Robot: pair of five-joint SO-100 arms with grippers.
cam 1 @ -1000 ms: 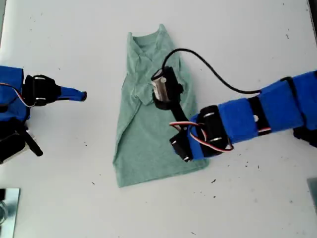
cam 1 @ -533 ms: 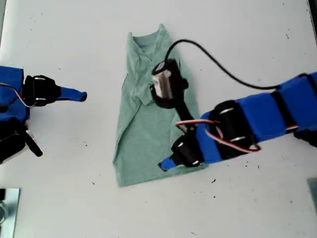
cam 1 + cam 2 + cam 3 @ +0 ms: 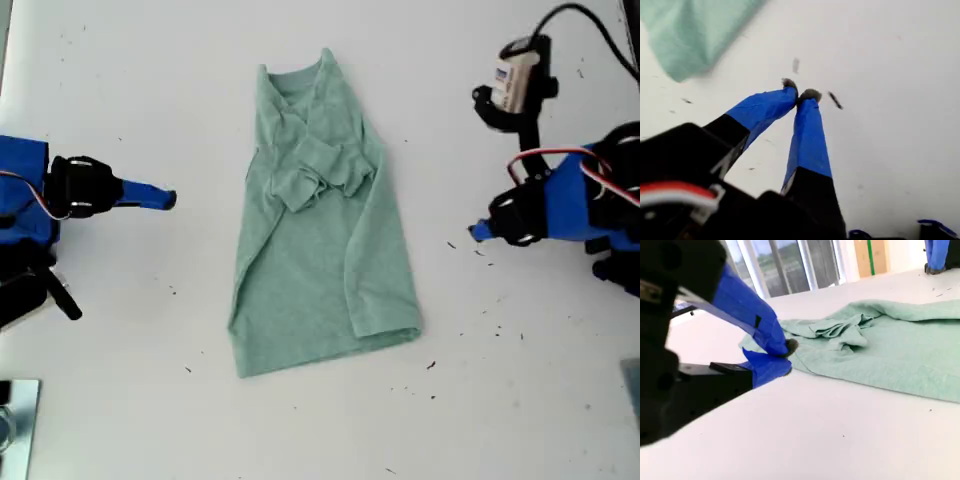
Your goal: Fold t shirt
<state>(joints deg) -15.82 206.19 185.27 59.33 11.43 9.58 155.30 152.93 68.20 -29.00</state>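
Observation:
The pale sage-green t shirt [image 3: 315, 250] lies flat on the white table, neck toward the exterior view's top, both sleeves bunched across the chest. My first gripper [image 3: 478, 232] sits off the shirt at the exterior view's right, shut with nothing between its blue fingertips [image 3: 799, 92]; a corner of the shirt [image 3: 685, 35] shows beyond it. My second gripper [image 3: 165, 197] rests at the exterior view's left, a gap away from the shirt's edge. It is also shut and empty [image 3: 785, 357], with the shirt [image 3: 890, 350] spread out past it.
A black cable [image 3: 590, 20] loops from the first arm at the exterior view's top right. A metal piece [image 3: 15, 430] sits at that view's bottom left corner. Small dark specks [image 3: 495, 325] dot the table near the first arm.
The first arm pulled off the shirt and swung away to the exterior view's right, leaving the sleeve folded over the chest. The second arm stayed put.

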